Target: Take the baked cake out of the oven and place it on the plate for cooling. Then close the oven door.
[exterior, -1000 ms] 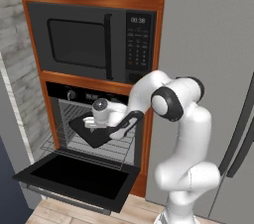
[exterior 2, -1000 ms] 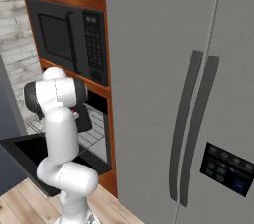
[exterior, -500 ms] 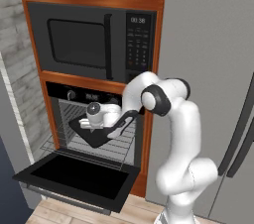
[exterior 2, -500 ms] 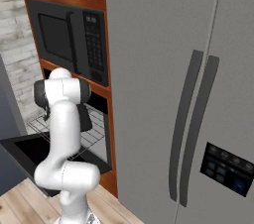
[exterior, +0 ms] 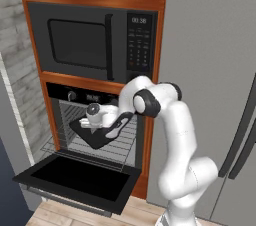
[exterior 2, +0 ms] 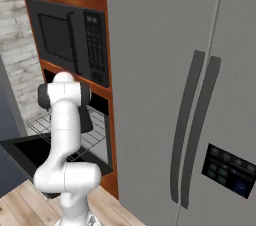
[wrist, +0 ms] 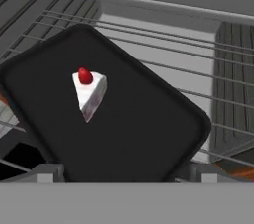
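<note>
The oven door (exterior: 75,182) is swung down flat, giving access to the rack (wrist: 198,64). The cake (wrist: 90,92) lies toward the far left of a black tray (wrist: 149,143) on that rack. The pincer (exterior: 90,118) is held wide open above it, gripping nothing, apparently readied for descent.

white wedge of cake (wrist: 90,92), red spot on top, upright at upper left; oven door (exterior: 77,182) hangs open, lower left.

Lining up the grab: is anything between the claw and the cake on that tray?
Nothing: in the hand view only bare black tray surface lies between the open claw and the cake.
</note>
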{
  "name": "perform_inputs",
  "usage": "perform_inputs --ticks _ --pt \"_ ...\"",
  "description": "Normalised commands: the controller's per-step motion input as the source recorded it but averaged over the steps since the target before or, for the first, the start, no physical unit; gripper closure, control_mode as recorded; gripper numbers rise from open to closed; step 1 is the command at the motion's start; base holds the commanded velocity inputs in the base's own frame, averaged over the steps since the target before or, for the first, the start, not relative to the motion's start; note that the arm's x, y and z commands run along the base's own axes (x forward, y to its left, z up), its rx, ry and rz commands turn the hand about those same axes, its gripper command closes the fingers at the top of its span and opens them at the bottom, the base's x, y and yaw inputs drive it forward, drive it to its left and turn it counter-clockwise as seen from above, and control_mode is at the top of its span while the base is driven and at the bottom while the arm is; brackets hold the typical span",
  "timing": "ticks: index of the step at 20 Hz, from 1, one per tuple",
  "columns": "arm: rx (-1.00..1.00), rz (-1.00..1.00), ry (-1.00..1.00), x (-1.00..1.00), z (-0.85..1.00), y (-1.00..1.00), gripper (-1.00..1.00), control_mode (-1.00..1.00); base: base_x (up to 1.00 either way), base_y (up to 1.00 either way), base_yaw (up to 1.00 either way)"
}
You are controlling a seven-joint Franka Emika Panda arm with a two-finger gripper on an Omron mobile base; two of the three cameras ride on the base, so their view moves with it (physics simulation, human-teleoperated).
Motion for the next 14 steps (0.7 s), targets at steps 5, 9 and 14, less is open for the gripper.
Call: perform_inputs --ticks 5,9,14 --pt "-0.01 0.00 0.03 0.52 -0.26 0.14 -1.00 -1.00 0.00 0.00 0.00" --pt "0.00 0.00 0.04 0.57 -0.26 0.09 -1.00 -1.00 0.00 0.00 0.00" --pt "-0.01 0.00 0.06 0.54 -0.25 0.08 -1.00 -1.00 0.00 0.00 0.00"
